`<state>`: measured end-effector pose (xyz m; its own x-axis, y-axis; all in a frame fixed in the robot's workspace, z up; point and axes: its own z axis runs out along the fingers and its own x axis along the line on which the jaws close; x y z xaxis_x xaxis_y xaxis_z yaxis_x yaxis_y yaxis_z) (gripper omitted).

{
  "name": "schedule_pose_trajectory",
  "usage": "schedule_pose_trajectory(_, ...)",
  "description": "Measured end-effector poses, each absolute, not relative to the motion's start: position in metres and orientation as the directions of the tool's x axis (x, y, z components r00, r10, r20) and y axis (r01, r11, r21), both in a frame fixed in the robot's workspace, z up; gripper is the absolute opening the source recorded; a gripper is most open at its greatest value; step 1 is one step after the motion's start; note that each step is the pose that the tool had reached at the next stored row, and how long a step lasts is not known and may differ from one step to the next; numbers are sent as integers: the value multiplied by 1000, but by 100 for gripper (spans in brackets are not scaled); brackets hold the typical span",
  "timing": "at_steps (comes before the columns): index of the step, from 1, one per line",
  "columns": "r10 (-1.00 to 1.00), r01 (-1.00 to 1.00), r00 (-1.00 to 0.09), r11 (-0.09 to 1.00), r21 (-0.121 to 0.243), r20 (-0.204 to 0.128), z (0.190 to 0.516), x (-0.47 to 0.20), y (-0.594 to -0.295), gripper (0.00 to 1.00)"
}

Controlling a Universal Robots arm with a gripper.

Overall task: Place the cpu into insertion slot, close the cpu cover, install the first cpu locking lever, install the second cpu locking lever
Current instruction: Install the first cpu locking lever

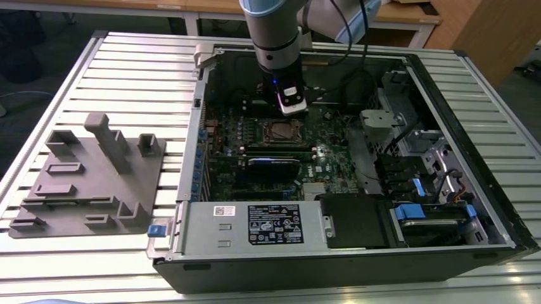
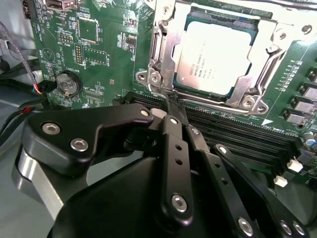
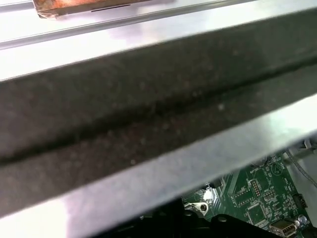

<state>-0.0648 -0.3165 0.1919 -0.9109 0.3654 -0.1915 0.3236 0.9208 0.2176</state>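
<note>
cpu (image 2: 214, 58) already sitting in the insertion slot (image 2: 163, 54) with the cpu cover (image 2: 270, 54) down over it, fingers (image 2: 174, 111) pinched together holding nothing at the socket's edge, locking levers apparently left.

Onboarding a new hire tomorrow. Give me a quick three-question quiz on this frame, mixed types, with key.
1. True or false: the chip already sits in the socket.
2. In the second wrist view the gripper is: A) mid-chip B) at the socket's edge C) over the coin battery.
3. What grey object lies on the table at the exterior view's left?

Key: 1 true; 2 B; 3 the parts holder.
</note>
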Motion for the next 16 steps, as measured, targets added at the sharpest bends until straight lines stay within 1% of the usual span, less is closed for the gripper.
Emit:
schedule_pose_trajectory(5, 366, 324, -911, 920, 220, -190, 192, -65, -317, 11)
schedule_pose_trajectory(10, 370, 324, -911, 915, 240, -183, 191, -65, -317, 11)
schedule_pose_trajectory(16, 371, 324, -911, 915, 241, -182, 195, -65, -317, 11)
